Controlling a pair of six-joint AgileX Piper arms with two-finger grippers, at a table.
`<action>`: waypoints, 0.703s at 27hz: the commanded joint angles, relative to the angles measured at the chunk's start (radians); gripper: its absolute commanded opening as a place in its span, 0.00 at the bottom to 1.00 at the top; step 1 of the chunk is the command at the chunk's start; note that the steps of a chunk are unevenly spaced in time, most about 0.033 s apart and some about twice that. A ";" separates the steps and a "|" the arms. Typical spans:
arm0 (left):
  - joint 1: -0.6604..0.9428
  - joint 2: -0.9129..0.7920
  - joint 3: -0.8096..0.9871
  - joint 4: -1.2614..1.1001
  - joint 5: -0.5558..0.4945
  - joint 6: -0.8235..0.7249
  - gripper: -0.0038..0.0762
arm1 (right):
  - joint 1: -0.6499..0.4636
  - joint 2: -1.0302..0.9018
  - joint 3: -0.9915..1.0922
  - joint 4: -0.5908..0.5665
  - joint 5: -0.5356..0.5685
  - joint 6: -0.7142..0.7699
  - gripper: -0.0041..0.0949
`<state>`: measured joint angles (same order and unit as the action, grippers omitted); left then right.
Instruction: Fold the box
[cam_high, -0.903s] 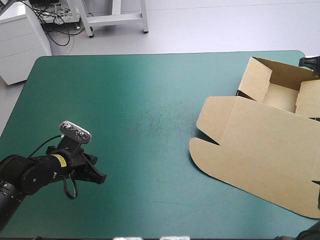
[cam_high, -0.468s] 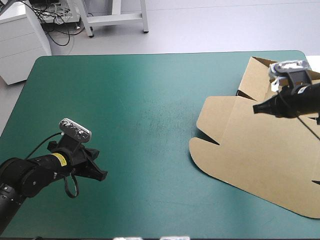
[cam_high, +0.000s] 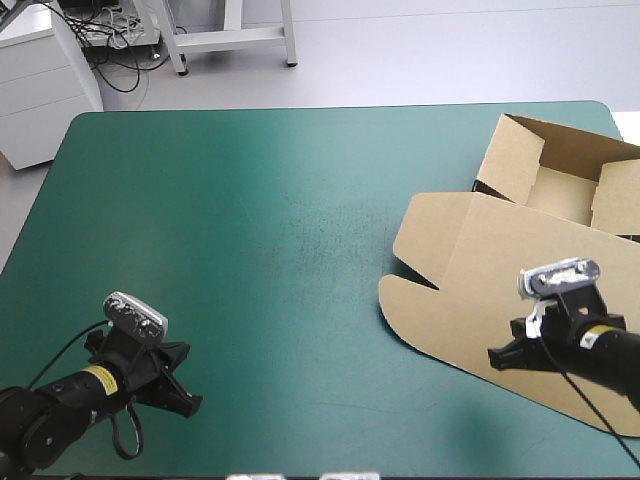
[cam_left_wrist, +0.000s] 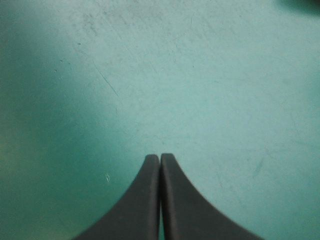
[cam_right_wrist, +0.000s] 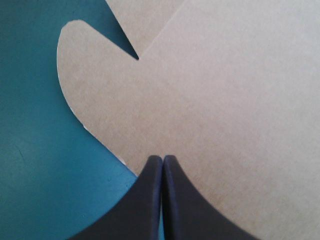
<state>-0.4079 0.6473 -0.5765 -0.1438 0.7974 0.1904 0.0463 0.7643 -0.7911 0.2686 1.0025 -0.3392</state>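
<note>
Right claw (cam_high: 498, 356) pressed closed and empty, over the flat lid of the brown box (cam_high: 470, 260).
Left claw (cam_high: 188, 404) also closed on nothing, above bare teal-green worktop (cam_high: 280, 200) near its front-left corner; the box lies at the worktop's right side, tray walls raised at the far end.

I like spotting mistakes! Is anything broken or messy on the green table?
Nothing stands out. The brown box sits by the table's right edge, tray walls up and lid flat, with no tears showing. Nothing is spilled on the teal-green cover.
</note>
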 joint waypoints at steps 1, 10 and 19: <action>-0.004 -0.058 0.025 -0.024 -0.059 -0.003 0.01 | 0.004 -0.119 0.084 0.024 -0.067 -0.008 0.02; -0.004 -0.135 0.069 -0.025 -0.022 -0.003 0.01 | 0.004 -0.368 0.277 0.050 -0.109 -0.019 0.02; -0.004 -0.135 0.118 -0.017 -0.027 0.000 0.01 | 0.004 -0.450 0.287 0.048 -0.127 -0.021 0.02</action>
<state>-0.4079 0.5070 -0.4579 -0.1461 0.8386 0.1914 0.0463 0.3051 -0.4792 0.2956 0.9354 -0.3485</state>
